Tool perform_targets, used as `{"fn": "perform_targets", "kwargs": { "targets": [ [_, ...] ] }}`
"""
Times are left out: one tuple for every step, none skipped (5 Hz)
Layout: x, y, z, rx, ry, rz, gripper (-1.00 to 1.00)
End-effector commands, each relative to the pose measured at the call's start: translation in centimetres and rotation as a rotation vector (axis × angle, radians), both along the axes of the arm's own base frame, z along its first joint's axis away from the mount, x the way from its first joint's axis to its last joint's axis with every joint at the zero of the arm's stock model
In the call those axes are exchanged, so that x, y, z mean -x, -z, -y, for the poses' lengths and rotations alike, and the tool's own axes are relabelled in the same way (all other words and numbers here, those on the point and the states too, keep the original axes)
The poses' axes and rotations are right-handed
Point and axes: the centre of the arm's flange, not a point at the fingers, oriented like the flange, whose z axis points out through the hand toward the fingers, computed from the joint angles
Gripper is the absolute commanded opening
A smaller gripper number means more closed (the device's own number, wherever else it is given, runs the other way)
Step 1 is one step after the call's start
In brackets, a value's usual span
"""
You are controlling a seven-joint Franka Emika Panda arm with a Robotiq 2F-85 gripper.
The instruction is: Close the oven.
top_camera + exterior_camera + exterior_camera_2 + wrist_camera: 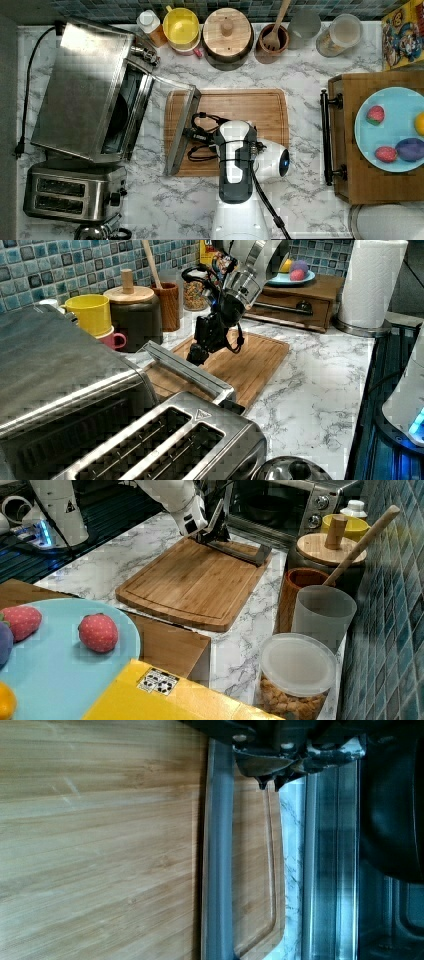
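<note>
A: Nearest the lens in the left view?
B: Two-slot steel toaster [165,445], bottom edge, approx 6 o'clock. In the top view it sits at the top view's lower left, approx 8 o'clock.

A: And the task item?
B: Large boxy stainless-steel toaster oven [82,87], at the top view's left, approx 9 o'clock, w/ black cord [26,95] trailing down its outer side. Its glass drop-down door [161,117] is open, tilted out over the left end of the rectangular bamboo cutting board [250,107]; the metal bar handle [181,131] lies above the board's left edge.

A: Arm?
B: White Panda arm comes up from the top view's 6 o'clock. The black gripper [197,354] is just beside the handle, on the board side. Fingers spread or pressed together: can't tell. Wrist view shows the grey handle bar [218,860] running across the board, gripper parts touching or nearly touching its end; can't tell which.

A: Further right?
B: Back row at 12 o'clock: yellow mug [181,26], round wooden-lidded dark pot [227,32], brown utensil cup w/ wooden spoon [273,39]. At 3 o'clock, light-blue plate [387,102] w/ toy fruit on a wooden box.
</note>
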Motion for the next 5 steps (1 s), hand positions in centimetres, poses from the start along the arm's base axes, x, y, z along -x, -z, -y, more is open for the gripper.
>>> {"fn": "perform_targets", "kwargs": {
  "targets": [
    [-1.7,-7.2,-12.8,-0.140,-0.167,0.101,-1.00],
    [-1.6,-10.6,-16.0,-0.131,-0.203,0.139,-1.00],
    [-1.5,-13.6,-18.6,-0.116,-0.226,0.183,-1.00],
    [-2.0,-16.7,-21.1,-0.063,-0.237,0.205,-1.00],
    [-2.7,-18.2,-24.9,0.091,-0.268,0.208,-1.00]
  ]
}}
